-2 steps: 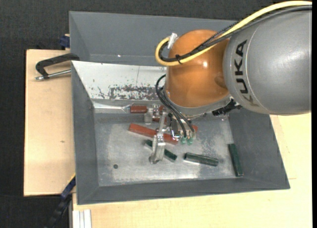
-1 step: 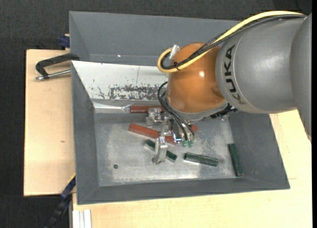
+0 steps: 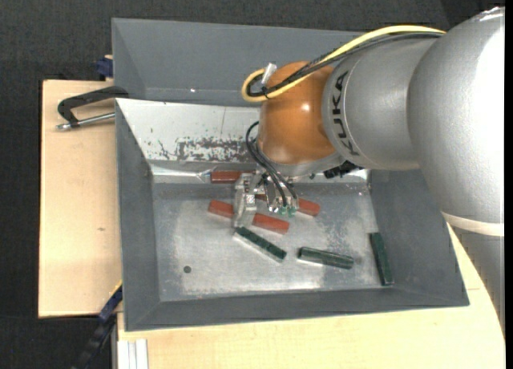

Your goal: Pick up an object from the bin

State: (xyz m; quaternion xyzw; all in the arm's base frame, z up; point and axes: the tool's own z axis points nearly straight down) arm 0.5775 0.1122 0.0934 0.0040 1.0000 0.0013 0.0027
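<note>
Several small pieces lie loose on the floor of the bin (image 3: 192, 251), and the gripper (image 3: 260, 203) is down among them near the middle, towards the back wall. Whether it is open or closed I cannot tell (the wrist hardware hides the tips). The likeliest target is the red-brown block (image 3: 270, 221) just beside it on the near side. A second red-brown block (image 3: 223, 208) sits close on the left, and a dark green stick (image 3: 259, 244) lies slanted just in front.

The crowding is the main risk. A closing grip could catch two pieces at once, or nudge the block sideways so that it slips out. The block lies flat on bare metal, so tips that stop too high would probably skim its top, while pressing too low would grind against the floor.

The blocks look like short, squared bars with a matt finish, probably rigid. The green sticks are longer and thinner; two more, one (image 3: 325, 257) flat and one (image 3: 381, 258) by the right wall, lie well apart. The bin is dull grey sheet metal, scuffed and speckled on the back wall.
</note>
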